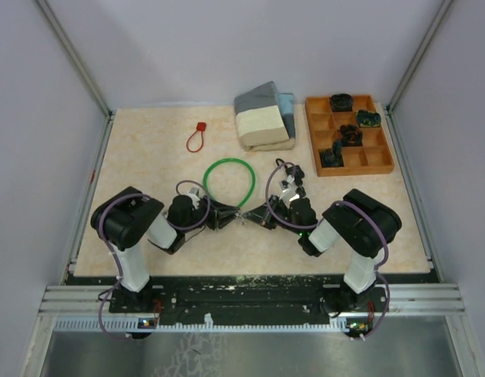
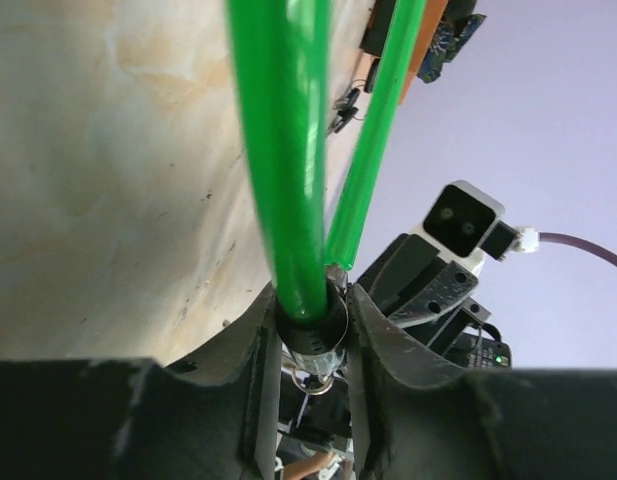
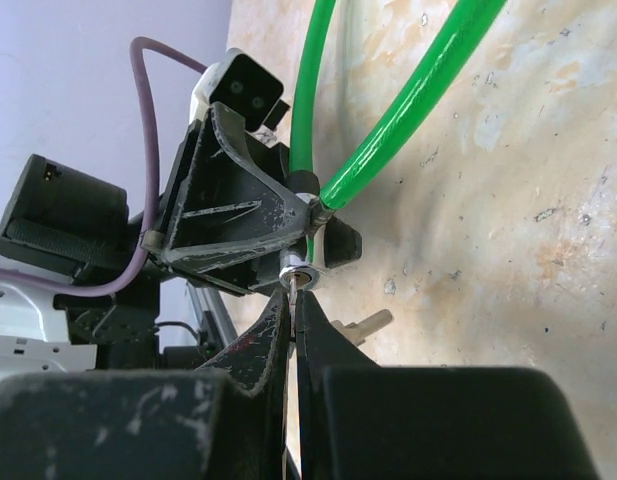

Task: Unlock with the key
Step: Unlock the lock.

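Note:
A green cable lock (image 1: 229, 182) lies as a loop on the table, its black lock barrel (image 1: 240, 214) between my two grippers. My left gripper (image 1: 222, 214) is shut on the barrel (image 2: 310, 318), and the green cable (image 2: 283, 150) runs up out of it. My right gripper (image 3: 294, 300) is shut on a thin key (image 3: 293, 288). The key's tip sits in the silver keyhole (image 3: 301, 270) at the end of the barrel. A second key (image 3: 366, 324) hangs loose just beside my right fingers. The key's ring (image 2: 319, 386) shows below the barrel.
A small red cable tie (image 1: 196, 137) lies at the back left. Folded grey, cream and blue cloths (image 1: 264, 118) sit at the back middle. An orange compartment tray (image 1: 369, 162) with several black parts stands at the back right.

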